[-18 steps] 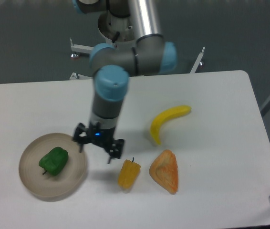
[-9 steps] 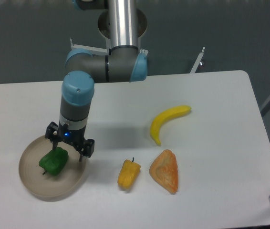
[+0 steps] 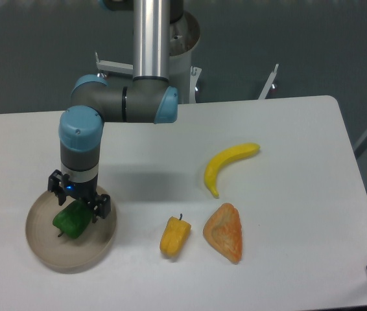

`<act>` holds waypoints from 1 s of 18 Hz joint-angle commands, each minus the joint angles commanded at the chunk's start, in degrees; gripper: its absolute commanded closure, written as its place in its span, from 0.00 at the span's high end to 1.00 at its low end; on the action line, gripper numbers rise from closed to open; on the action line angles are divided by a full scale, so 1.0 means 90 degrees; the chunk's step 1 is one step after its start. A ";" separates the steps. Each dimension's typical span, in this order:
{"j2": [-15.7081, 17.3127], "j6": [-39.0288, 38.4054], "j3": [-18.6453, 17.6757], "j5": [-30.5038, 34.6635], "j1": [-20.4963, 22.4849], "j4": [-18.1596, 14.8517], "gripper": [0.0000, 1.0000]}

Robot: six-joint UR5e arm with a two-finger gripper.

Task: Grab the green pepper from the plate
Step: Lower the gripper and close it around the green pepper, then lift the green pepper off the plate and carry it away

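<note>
The green pepper [image 3: 71, 222] lies on the plate [image 3: 47, 254], a round beige dish near the front left corner of the table [image 3: 287, 129], and the pepper sits a little toward the plate's back half. The pincer [image 3: 78, 201] hangs directly over it, its two dark fingers [image 3: 102, 207] spread wide, one at the pepper's back left and the other at its right, so the pepper's upper part shows between them. Whether the fingertips touch the pepper or the plate cannot be told from this view; the fingers do not appear closed on it. A small blue light glows on the wrist just above the pincer, and the arm [image 3: 80, 146] rises from there through a blue-capped joint to a grey elbow and a silver column at the table's back edge. Toward the front middle of the table lies a yellow-orange pepper [image 3: 174, 236] with a short dark stem, well apart from the plate. Just beside it on the right is an orange wedge-shaped item [image 3: 224, 232], and behind that, nearer the table's centre, a yellow banana [image 3: 227, 164] curves toward the back right.
</note>
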 joint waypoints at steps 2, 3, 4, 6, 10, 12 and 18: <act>0.0000 0.0000 -0.0010 0.0000 -0.0010 0.0000 1.00; -0.0010 -0.0019 -0.0010 0.0000 -0.0010 0.0000 1.00; -0.0010 -0.0020 0.0000 0.0000 -0.0010 0.0000 1.00; -0.0010 0.0000 0.0000 0.0000 -0.0010 0.0010 0.95; 0.0000 0.0068 0.0000 0.0000 -0.0010 0.0000 0.48; 0.0000 0.0078 0.0010 0.0000 -0.0010 0.0000 0.39; 0.0087 0.0214 0.0117 0.0000 0.0039 -0.0010 0.33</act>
